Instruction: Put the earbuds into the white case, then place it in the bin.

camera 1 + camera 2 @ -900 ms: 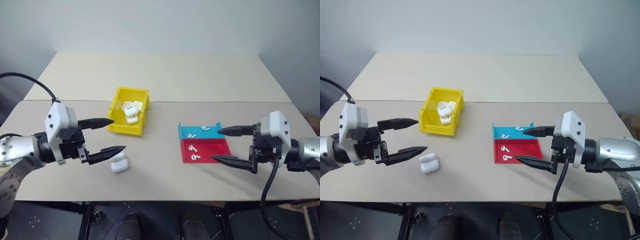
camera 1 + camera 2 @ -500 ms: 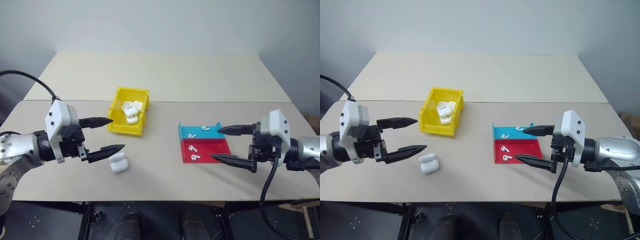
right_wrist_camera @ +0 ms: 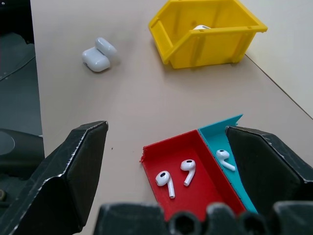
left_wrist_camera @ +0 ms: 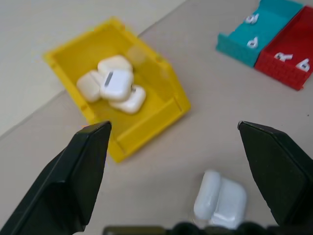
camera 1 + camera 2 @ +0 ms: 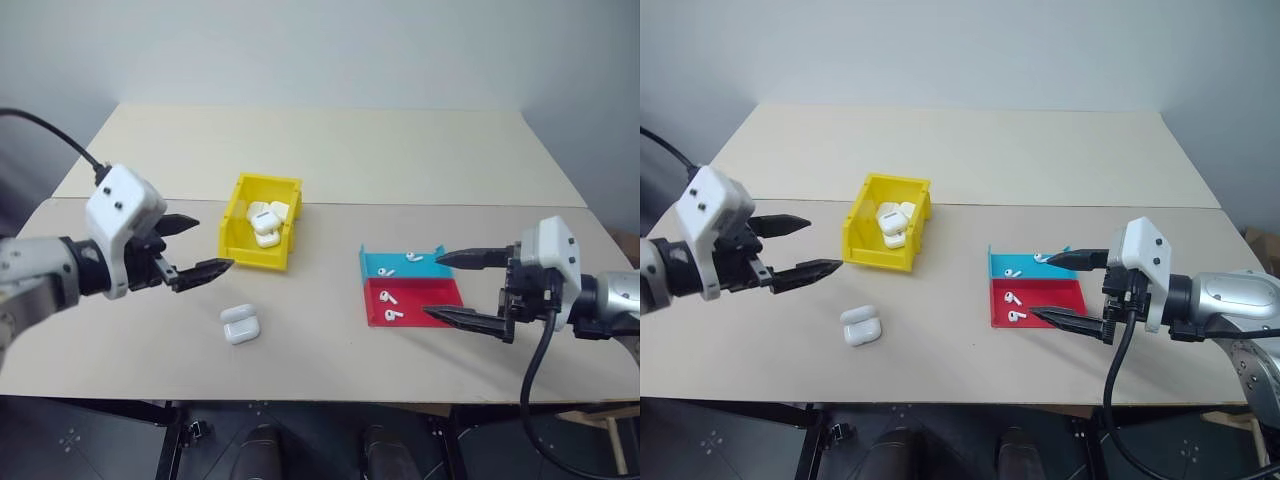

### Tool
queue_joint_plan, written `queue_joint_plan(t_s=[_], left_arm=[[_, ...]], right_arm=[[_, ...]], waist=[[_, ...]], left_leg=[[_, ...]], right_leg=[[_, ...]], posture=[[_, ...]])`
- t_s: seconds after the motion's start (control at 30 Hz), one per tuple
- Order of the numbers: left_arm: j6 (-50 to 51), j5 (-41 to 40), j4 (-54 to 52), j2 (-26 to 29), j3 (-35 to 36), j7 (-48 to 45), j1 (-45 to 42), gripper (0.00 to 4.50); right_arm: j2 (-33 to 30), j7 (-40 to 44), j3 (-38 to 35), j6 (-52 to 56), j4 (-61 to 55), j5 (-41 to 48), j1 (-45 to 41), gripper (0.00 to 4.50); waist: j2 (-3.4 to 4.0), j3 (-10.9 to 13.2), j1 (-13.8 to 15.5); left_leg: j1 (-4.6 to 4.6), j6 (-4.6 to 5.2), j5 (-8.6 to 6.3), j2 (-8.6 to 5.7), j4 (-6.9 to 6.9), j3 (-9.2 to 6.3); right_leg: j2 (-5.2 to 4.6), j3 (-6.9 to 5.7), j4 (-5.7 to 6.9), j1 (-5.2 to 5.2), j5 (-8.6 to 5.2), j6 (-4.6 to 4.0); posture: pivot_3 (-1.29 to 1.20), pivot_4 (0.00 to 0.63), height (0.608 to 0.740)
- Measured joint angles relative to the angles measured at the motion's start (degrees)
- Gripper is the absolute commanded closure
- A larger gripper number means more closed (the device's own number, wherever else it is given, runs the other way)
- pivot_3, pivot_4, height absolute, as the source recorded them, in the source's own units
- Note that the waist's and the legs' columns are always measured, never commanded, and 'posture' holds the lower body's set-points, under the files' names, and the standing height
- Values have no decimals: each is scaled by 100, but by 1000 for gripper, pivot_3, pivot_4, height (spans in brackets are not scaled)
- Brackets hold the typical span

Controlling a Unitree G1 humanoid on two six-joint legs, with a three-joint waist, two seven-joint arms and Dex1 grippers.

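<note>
The white case [image 5: 239, 324] lies on the table in front of the yellow bin [image 5: 240, 252], with its lid flipped open; it also appears in the left wrist view [image 4: 220, 198]. The bin holds several closed white cases [image 4: 113, 84]. Two earbuds [image 5: 388, 306] lie in the red tray [image 5: 425, 298], and two more earbuds [image 5: 398, 264] lie in the blue tray [image 5: 430, 268]. My left gripper [image 5: 215, 243] hovers open to the left of the bin, above and behind the case, holding nothing. At the right edge of the two trays my right gripper [image 5: 434, 286] is open and empty.
The red and blue trays sit side by side, right of centre. A seam runs across the table behind the bin. The table's front edge is close to the case and the trays.
My left gripper has moved forward at about the same height, away from the open case, and now sits beside the bin. The right gripper has stayed in place.
</note>
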Motion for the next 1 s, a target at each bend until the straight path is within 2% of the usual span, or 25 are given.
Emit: queue_joint_plan(t_s=[0.1,0.13,0.23,0.4,0.53,0.67,0.77,0.83,0.87,0.93,1.0], left_arm=[[1128,-461,262,190,-501,94,-807,0],[1590,-702,559,301,-948,161,-1274,0],[2172,-1209,1345,434,-1637,635,-2002,0],[2233,-2341,1837,577,-2154,1455,-2611,0],[2233,-3019,1836,986,-2763,1931,-2883,0],[2234,-3650,1655,1459,-3388,1968,-2890,0],[2223,-4145,1474,1522,-3447,2103,-2870,0],[1874,-4515,1102,1546,-3274,2377,-2565,0],[1685,-4662,919,1543,-3191,2491,-2404,292],[1295,-4940,704,1544,-3063,2693,-2128,590],[1008,-5166,564,1528,-2990,2821,-1935,1207]], right_arm=[[-11,-16,-22,45,-21,3,24,36],[-18,-22,-32,61,-17,2,28,36],[-32,-35,-47,89,-54,3,25,36],[-39,-42,-51,177,-66,8,24,36],[-39,-48,-52,210,-92,8,50,36],[-39,-52,-53,216,-133,7,106,36],[-39,-53,-54,218,-148,8,178,36],[-39,-60,-57,221,-186,18,207,36],[-39,-64,-57,221,-202,31,207,0],[-39,-69,-60,224,-221,81,219,0],[-39,-73,-62,225,-228,117,229,0]], waist=[[0,0,-7],[-4,2,-6],[-3,2,-27],[-9,5,-29],[-9,5,-30],[-9,5,-25],[-9,5,-2],[-9,5,6],[-10,6,7],[-10,6,6],[-10,6,6]], left_leg=[[-4,0,0,0,-3,-1],[-3,0,0,0,0,-5],[0,0,0,-1,-2,-3],[-10,1,0,-1,-2,-3],[-4,1,0,-1,-2,0],[-4,0,0,-1,-1,0],[-5,0,0,-1,0,-1],[-6,0,0,-1,0,1],[-7,0,0,-1,1,-1],[-5,0,0,0,1,0],[-3,-1,0,-1,2,1]], right_leg=[[1,0,-3,-5,0,0],[3,-1,3,-4,0,0],[3,1,6,-5,0,0],[1,1,2,-10,0,-1],[0,3,4,-9,0,-1],[1,3,4,-9,-1,-1],[1,2,4,-8,-1,-2],[-1,3,2,-8,-1,-1],[-1,2,3,-8,-1,-1],[-2,3,4,-7,-1,-2],[-1,3,5,-6,-1,-2]], posture=[[0,150,740],[0,150,740],[0,150,740],[0,150,740],[0,150,740],[0,150,740],[0,150,740],[0,150,740],[0,150,740],[0,150,740],[0,150,740]])
